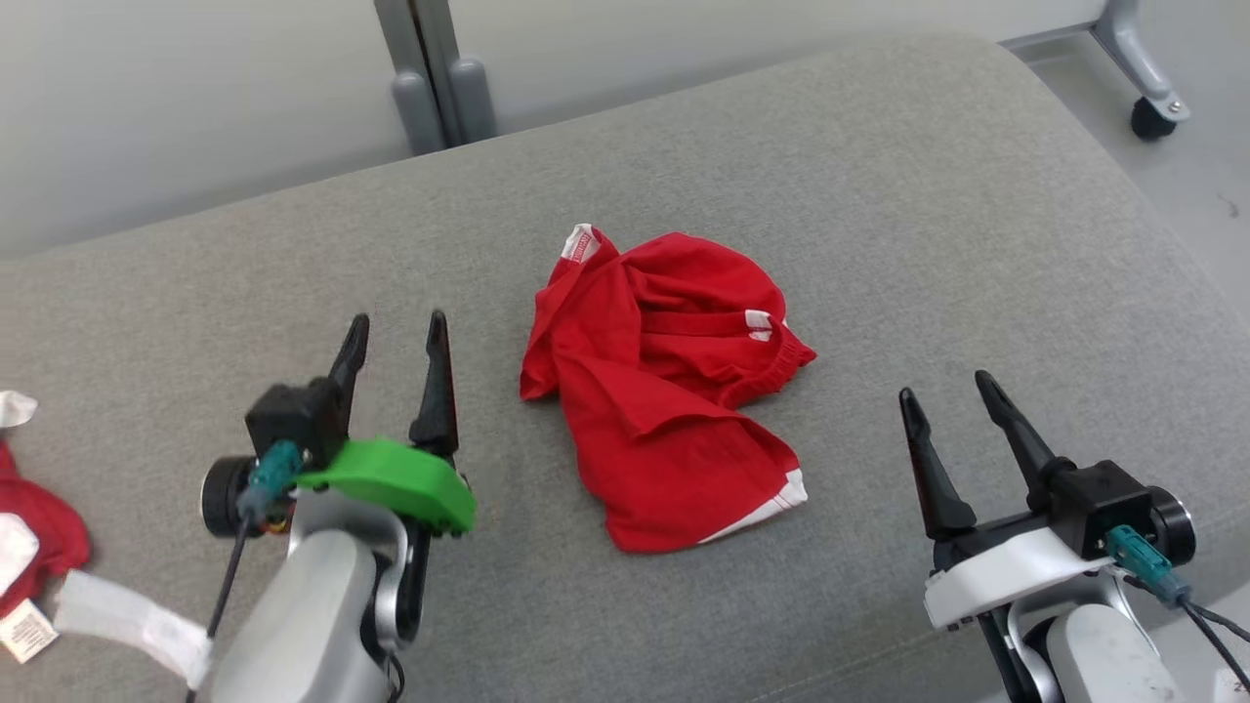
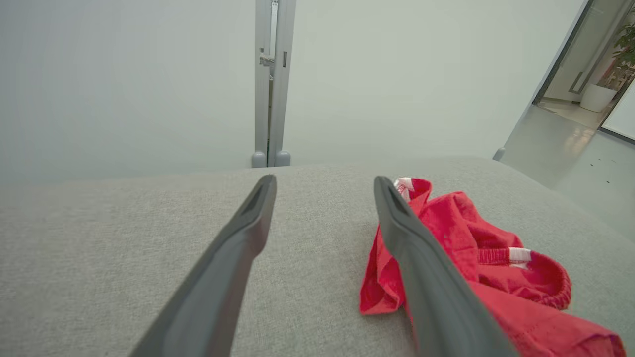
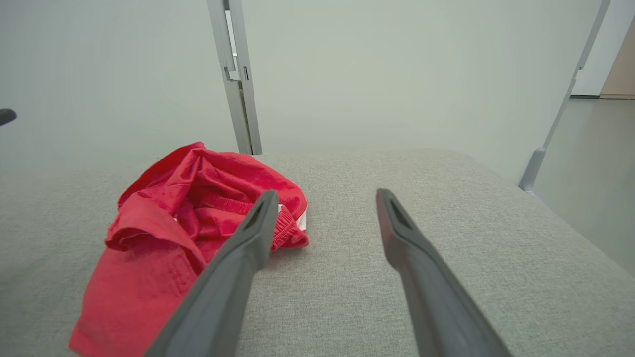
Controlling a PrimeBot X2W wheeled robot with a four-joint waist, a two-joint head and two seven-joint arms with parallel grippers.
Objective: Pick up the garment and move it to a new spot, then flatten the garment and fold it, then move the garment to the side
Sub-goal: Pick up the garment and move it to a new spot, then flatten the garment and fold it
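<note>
The left gripper [image 1: 398, 322] is hovering with its two dark fingers spread and nothing between them, just left of a crumpled red garment [image 1: 664, 391] with white trim, which is lying in a heap at the middle of a grey upholstered cushion [image 1: 928, 215]. The right gripper [image 1: 945, 386], likewise spread and empty, is hanging near the heap's right side. Another red cloth [image 1: 39, 527] is sitting at the cushion's far left edge.

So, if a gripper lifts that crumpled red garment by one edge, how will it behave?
Probably floppy: the red garment lies in soft folds, so it should drape and hang. Likely light, being thin cloth. Pushed across the grey fabric cushion, it would probably bunch rather than slide.
</note>
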